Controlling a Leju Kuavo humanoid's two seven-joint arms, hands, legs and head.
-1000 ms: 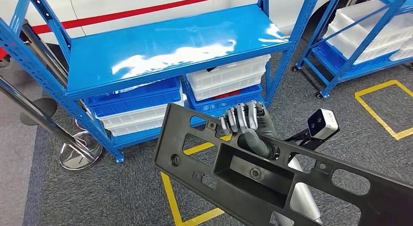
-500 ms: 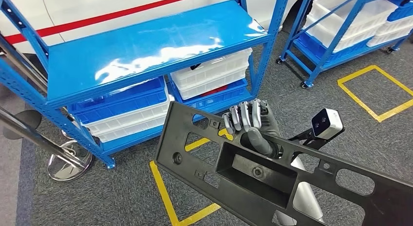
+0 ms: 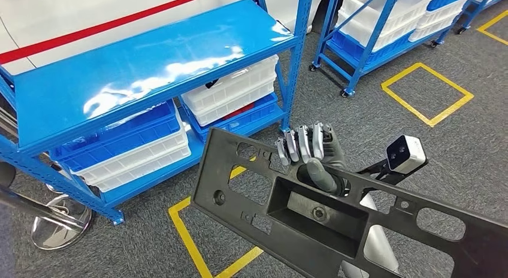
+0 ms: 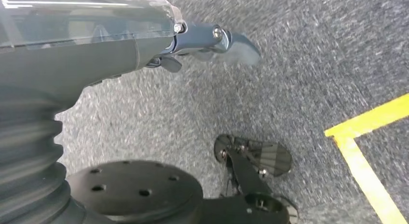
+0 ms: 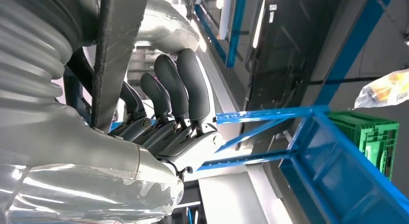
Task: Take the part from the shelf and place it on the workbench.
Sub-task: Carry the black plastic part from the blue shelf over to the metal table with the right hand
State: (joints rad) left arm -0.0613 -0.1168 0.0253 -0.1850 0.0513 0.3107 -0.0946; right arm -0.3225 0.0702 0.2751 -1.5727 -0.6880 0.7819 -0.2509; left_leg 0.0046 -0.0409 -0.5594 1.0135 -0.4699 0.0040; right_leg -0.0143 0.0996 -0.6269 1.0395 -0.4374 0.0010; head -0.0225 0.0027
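Plastic, black and long, the part (image 3: 299, 212) is a flat panel with a deep rectangular recess at its middle and several cut-out windows and small holes along its length. It hangs in the air in front of the robot, tilted, above the grey carpet floor (image 3: 138, 242), well clear of the shelf (image 3: 150, 62). The right hand (image 3: 308, 155) grips its upper edge, fingers curled over the rim and thumb lying just above the recess.

Behind it stands the blue shelf with a bare glossy top board and white and blue bins (image 3: 230, 92) stacked below. A second blue rack (image 3: 383, 26) with white bins stands farther right. Yellow tape lines (image 3: 428, 92) mark squares on the floor.

The part's right end runs out of the head view. In the blurred left wrist view the left hand (image 4: 212, 43) hangs above the carpet; whether its fingers are spread or curled I cannot tell.
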